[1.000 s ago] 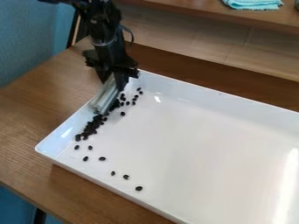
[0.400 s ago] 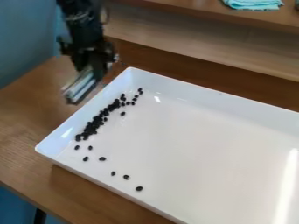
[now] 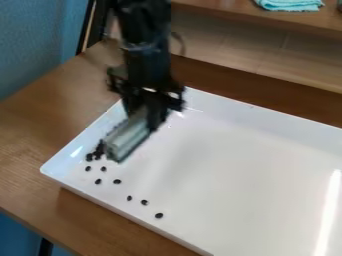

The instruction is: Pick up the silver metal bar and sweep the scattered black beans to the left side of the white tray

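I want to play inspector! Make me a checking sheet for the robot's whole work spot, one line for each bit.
Surface: brown wooden table with a white tray on it.
Job's things: small dark beans in the tray, some bunched beside the pale bar, seven more spread out nearer the camera.
Clutter: nothing seen on the table; a blue-green cloth lies on the shelf behind.
Gripper: holds the pale bar at a slant, at the tray's left side in the picture.
Cables: a thin dark loop beside the arm.
Surroundings: blue wall at the upper left.
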Robot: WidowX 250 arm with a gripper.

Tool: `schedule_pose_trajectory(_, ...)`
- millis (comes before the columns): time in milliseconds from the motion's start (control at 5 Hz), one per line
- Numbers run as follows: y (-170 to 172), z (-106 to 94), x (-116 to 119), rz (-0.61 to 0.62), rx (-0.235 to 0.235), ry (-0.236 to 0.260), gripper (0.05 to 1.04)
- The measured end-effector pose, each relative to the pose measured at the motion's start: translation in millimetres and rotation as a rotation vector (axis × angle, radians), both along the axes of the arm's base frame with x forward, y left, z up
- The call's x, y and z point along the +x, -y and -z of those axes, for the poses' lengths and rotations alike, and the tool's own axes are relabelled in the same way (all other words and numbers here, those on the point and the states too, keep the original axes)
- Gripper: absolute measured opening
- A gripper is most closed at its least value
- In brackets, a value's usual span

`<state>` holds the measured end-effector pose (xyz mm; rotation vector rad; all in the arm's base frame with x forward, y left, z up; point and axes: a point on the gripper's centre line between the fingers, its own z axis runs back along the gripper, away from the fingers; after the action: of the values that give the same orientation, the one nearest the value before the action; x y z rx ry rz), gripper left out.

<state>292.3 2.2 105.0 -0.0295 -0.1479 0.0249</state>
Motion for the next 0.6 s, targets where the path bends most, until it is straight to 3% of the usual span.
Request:
schedule_pose_trajectory(200,31,8.3,-6,0.005,0.023,0.001,0.385)
schedule_pose_trajectory(600,41,48.3,2,-0.022,0.093,0.036,0.385)
